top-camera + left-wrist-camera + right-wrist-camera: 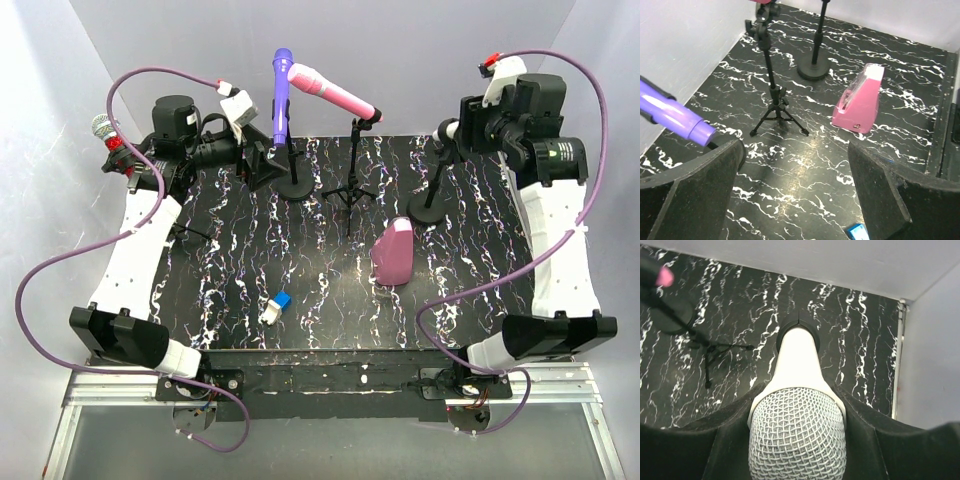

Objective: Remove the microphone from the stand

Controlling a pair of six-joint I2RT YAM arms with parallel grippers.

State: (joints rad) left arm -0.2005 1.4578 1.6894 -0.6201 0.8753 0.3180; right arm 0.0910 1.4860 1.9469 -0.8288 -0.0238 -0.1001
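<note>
A white microphone (797,430) with a grey mesh head stands in the black clip (798,326) of the right-hand stand (432,195), which has a round base. My right gripper (799,389) is at the top of that stand (462,128), its dark pads pressed against both sides of the microphone just below the head. My left gripper (795,170) is open with nothing between its fingers. It hovers by the purple microphone (281,95), whose barrel (670,112) shows just left of the left finger (700,185).
A pink microphone (335,92) sits on a tripod stand (352,190) at the back middle. A pink wedge-shaped object stands on the marbled table (240,260). A small blue and white object (276,307) lies near the front. Another microphone (102,127) stands behind the left arm.
</note>
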